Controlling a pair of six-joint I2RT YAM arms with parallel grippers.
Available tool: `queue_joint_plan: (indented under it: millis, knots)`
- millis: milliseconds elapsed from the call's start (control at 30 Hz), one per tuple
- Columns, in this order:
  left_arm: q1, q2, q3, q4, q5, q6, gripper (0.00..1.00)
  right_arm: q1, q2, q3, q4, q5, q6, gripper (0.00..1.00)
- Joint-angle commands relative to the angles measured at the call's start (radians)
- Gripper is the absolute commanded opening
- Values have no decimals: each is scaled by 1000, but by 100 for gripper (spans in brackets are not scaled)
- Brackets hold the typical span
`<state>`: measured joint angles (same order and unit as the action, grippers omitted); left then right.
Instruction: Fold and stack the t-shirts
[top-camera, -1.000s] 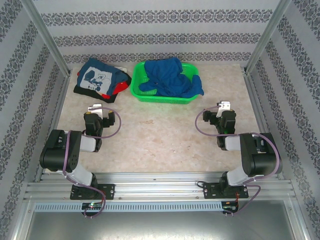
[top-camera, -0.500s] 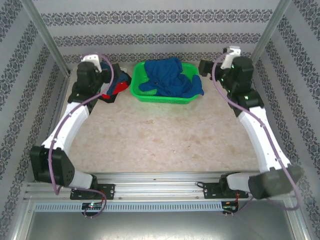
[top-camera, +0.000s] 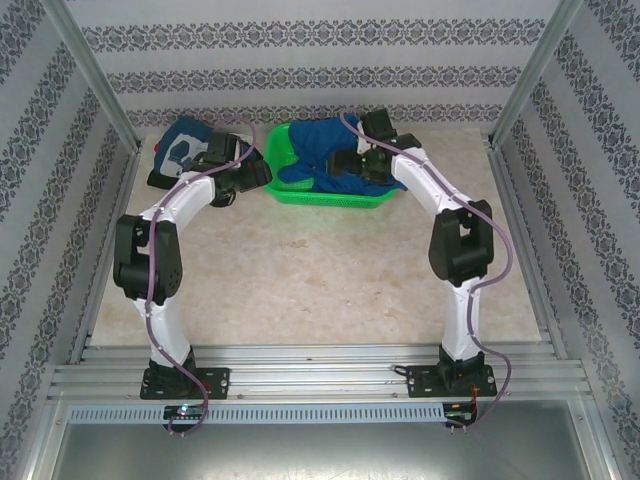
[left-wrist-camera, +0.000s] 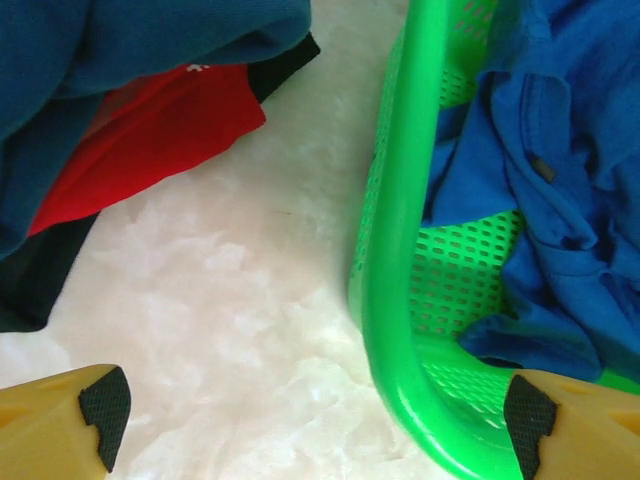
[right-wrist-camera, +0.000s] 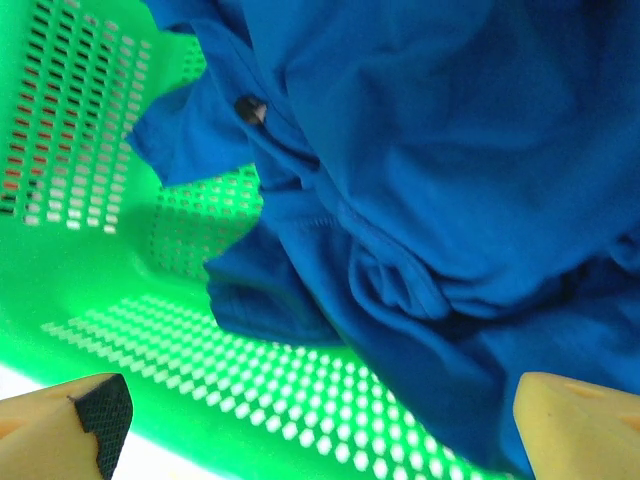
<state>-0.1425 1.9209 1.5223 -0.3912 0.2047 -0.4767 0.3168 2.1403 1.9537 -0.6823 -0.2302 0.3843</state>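
A royal-blue t-shirt (top-camera: 322, 140) lies crumpled in the green mesh basket (top-camera: 300, 192). Left of it is a pile with a navy t-shirt (top-camera: 186, 150) bearing a light graphic on top. In the left wrist view the navy shirt (left-wrist-camera: 150, 40) covers a red one (left-wrist-camera: 165, 130) and a black one (left-wrist-camera: 35, 285). My left gripper (top-camera: 250, 178) is open, low over the table, its fingers astride the basket's left rim (left-wrist-camera: 400, 260). My right gripper (top-camera: 345, 165) is open just above the blue shirt (right-wrist-camera: 450, 150) inside the basket (right-wrist-camera: 110, 300), holding nothing.
The basket stands at the back middle of the marbled table (top-camera: 320, 270), with the shirt pile at the back left near the metal frame post (top-camera: 95, 80). Patterned walls close in the back and both sides.
Both arms have swung inward from the back corners. The left gripper came down to the basket's left end and the right gripper moved over the blue shirt.
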Motion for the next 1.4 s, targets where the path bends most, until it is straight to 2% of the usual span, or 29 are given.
queue_joint_plan:
  millis: [0,200,367,467,633,700,800,867,900,933,1000,1167,1367]
  knots:
    - [-9,32,43,38,46,-50,96,5,75,124,-68,-1,34,98]
    - [-15,93,45,104,93,-89,89,4,209,212,-100,63,60,98]
    - [-27,156,91,80,95,-92,85,4,304,308,-126,88,71,97]
    - [-37,181,108,68,87,-86,80,5,352,348,-129,101,76,97]
    - [-48,206,118,72,99,-82,64,4,424,401,-145,142,110,90]
    - [-51,212,121,66,103,-76,57,-2,442,399,-136,141,145,79]
    - [-56,225,134,50,114,-61,48,-15,454,395,-117,140,203,50]
    - [-58,228,138,50,122,-52,42,-27,441,384,-95,122,232,26]
    - [-59,229,140,49,121,-50,39,-32,426,376,-77,110,242,14]
    - [-59,228,138,51,120,-49,36,-38,402,366,-58,103,245,6]
    - [-60,233,139,61,126,-49,32,-43,328,334,-4,108,230,0]
    - [-78,280,187,67,134,-49,26,-56,68,241,108,110,152,0]
    - [-146,405,374,36,125,-40,25,-70,-285,115,140,35,92,0]
